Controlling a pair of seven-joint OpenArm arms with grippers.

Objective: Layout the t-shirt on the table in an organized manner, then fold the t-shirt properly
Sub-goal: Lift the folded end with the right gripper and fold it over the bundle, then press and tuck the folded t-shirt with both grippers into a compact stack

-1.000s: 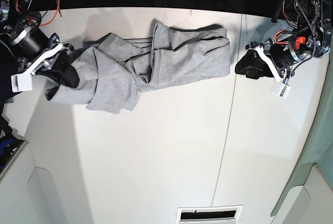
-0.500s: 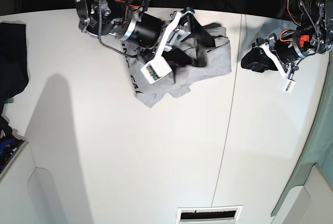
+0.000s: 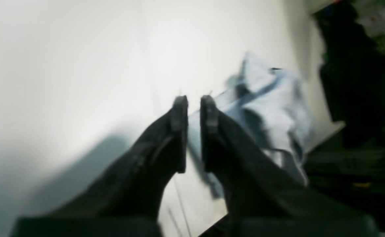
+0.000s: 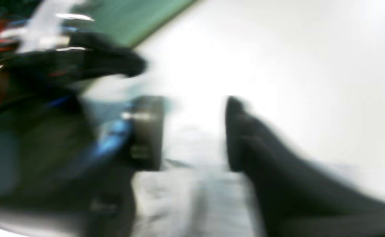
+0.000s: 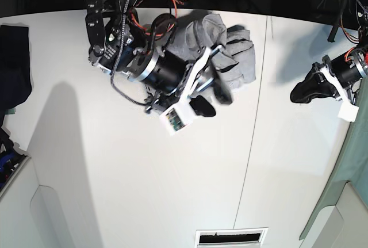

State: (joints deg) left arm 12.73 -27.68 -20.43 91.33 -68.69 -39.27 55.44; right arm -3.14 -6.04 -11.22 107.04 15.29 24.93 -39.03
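The grey t-shirt (image 5: 233,49) lies bunched in a heap at the far middle of the white table (image 5: 144,173). My right gripper (image 5: 213,99) reaches over the table's middle, at the heap's near edge. In the blurred right wrist view its fingers (image 4: 235,131) stand well apart, with grey cloth (image 4: 192,197) low between them; I cannot tell if they touch it. My left gripper (image 5: 296,94) hovers right of the table's seam, apart from the t-shirt (image 3: 274,105). Its fingertips (image 3: 179,112) are nearly together with nothing between them.
A dark cloth (image 5: 14,64) lies at the table's left edge. A thin seam (image 5: 253,133) runs across the table right of the middle. A vent slot (image 5: 230,236) sits at the near edge and a green surface (image 5: 351,161) borders the right side. Cables hang at the back.
The t-shirt, stretched out a second ago, is now gathered in a heap at the far middle. The right arm swung in from the left. The left gripper moved right and closed.
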